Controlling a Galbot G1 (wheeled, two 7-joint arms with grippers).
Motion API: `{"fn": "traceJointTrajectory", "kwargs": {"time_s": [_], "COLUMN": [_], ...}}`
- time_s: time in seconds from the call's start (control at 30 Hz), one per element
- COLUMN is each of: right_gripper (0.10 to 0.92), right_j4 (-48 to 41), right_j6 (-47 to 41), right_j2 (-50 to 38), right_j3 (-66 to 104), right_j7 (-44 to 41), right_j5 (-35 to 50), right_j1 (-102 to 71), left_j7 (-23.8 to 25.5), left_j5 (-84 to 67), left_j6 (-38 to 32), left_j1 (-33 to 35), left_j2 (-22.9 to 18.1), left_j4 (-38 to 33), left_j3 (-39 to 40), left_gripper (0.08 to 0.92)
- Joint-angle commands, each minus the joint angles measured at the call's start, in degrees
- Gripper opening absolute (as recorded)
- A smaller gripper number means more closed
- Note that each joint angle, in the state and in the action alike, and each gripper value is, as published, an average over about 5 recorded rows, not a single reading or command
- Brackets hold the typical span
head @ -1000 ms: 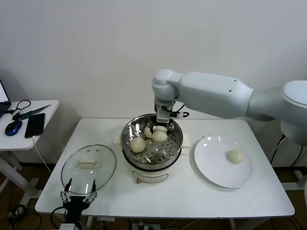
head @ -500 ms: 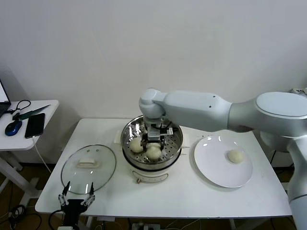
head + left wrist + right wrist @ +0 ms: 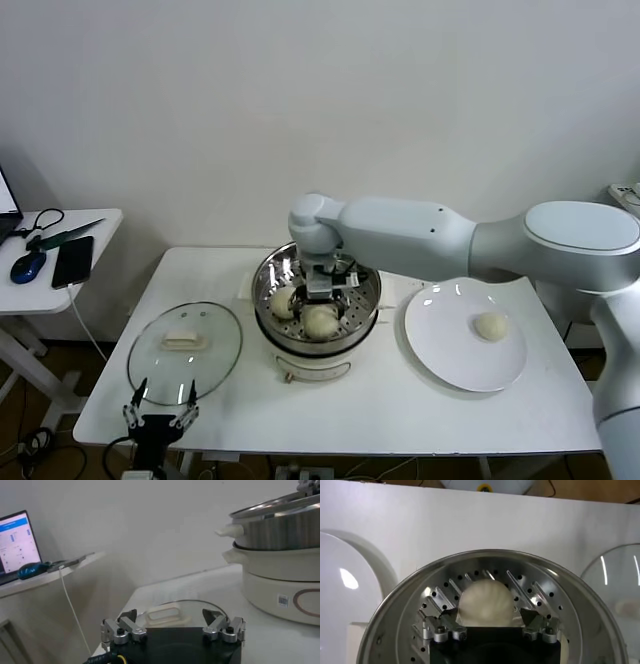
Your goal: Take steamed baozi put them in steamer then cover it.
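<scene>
Three steamed baozi in steamer (image 3: 318, 300): front baozi (image 3: 320, 321) on perforated floor near front wall, second baozi (image 3: 284, 301) toward robot's left side, third partly hidden behind end effector. Fourth baozi (image 3: 490, 326) alone on white plate (image 3: 450, 355), right of steamer on tabletop (image 3: 400, 410). Right end effector (image 3: 323, 291) lowered inside steamer just above front baozi; fingers spread wide on either side, not pressing it, per right wrist view (image 3: 486, 611). Steamer uncovered, sitting on white pot base at tabletop centre. Cover (image 3: 185, 352) flat on tabletop left of steamer, white handle up, apart from pot. Left end effector (image 3: 160, 412) parked low at tabletop's front edge just in front of cover, fingers open (image 3: 172, 630), holding nothing. Side table (image 3: 60, 255) further left with phone (image 3: 73, 261) and mouse (image 3: 28, 266).
</scene>
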Motion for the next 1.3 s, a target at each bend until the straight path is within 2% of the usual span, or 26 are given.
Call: {"fn": "traceJointTrajectory", "kwargs": {"time_s": [0.03,0.17,0.3,0.43,0.57,0.7,0.87,1.07,1.3], "right_gripper": [0.823,0.823,0.823,0.823,0.823,0.823,0.823,0.823,0.823], "right_j4": [0.98,0.34,1.18,1.83,2.25,2.14,-2.12,-8.06,-14.84], "right_j6": [-0.56,-6.27,-18.51,-29.18,-36.07,-39.28,-38.35,-34.6,-32.51], "right_j2": [-3.69,-10.18,-18.62,-26.22,-33.89,-41.24,-45.78,-46.0,-42.99], "right_j3": [1.55,0.51,-4.53,-5.8,-2.93,4.48,16.89,31.14,38.11], "right_j7": [-0.25,3.79,10.74,11.19,10.55,8.68,6.61,3.87,3.51], "right_j5": [2.48,8.96,15.87,22.07,24.19,21.79,15.63,6.37,0.16], "right_j1": [3.54,7.78,13.19,14.46,10.11,1.28,-12.82,-26.82,-33.25], "left_j7": [-0.03,-0.03,0.0,0.03,0.02,-0.21,-0.74,-0.88,-0.95], "left_j5": [0.06,0.1,0.11,0.1,-0.05,-0.51,-1.01,-0.94,-0.58], "left_j6": [0.01,0.01,0.07,0.2,0.08,-0.42,-0.64,-0.38,-0.37], "left_j1": [0.07,0.08,0.16,-0.23,-0.41,0.09,0.5,0.4,0.85], "left_j2": [0.05,0.09,0.19,0.39,0.33,-0.26,-0.69,-0.85,-1.29], "left_j4": [-0.1,-0.33,-0.81,-1.08,-1.32,-1.59,-2.33,-2.7,-2.39], "left_j3": [0.04,0.16,0.41,0.62,0.57,0.29,0.16,0.11,0.08], "left_gripper": [0.823,0.823,0.823,0.823,0.823,0.823,0.823,0.823,0.823]}}
